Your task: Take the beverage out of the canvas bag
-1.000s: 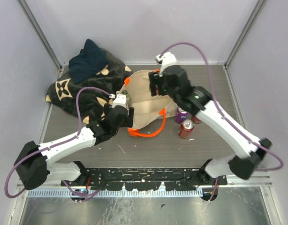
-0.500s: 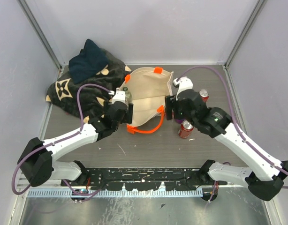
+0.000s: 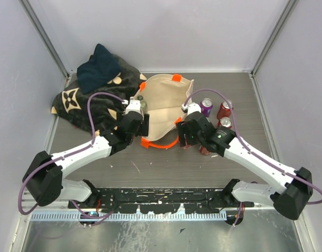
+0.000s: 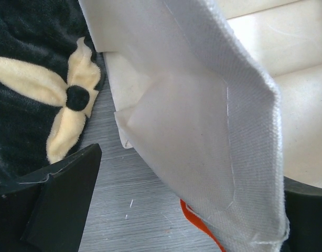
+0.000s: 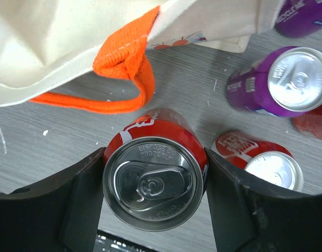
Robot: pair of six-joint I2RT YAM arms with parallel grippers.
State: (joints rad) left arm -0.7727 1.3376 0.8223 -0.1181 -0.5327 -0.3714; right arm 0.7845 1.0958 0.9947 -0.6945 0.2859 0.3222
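Note:
The cream canvas bag [image 3: 163,102] lies open on the table, its orange handle [image 3: 161,144] trailing toward the front. A red beverage can [image 5: 154,189] stands upright between the fingers of my right gripper [image 5: 154,197], which is shut on it just outside the bag's front right corner [image 5: 72,47], next to the orange strap [image 5: 124,68]. In the top view my right gripper [image 3: 188,137] hides the can. My left gripper [image 3: 136,122] is at the bag's left edge, open, with the canvas wall [image 4: 203,131] hanging between its wide-apart fingers [image 4: 61,194].
Two purple cans [image 3: 206,106] and three red cans [image 3: 224,109] [image 3: 224,124] stand right of the bag; from the right wrist they are close by, purple [image 5: 287,79] and red [image 5: 258,157]. The dark patterned blanket [image 3: 93,100] with a navy cloth [image 3: 98,68] lies left of the bag.
My right gripper came out of the bag's mouth with the red can and moved right, then toward the front beside the orange handle. The left arm barely shifted.

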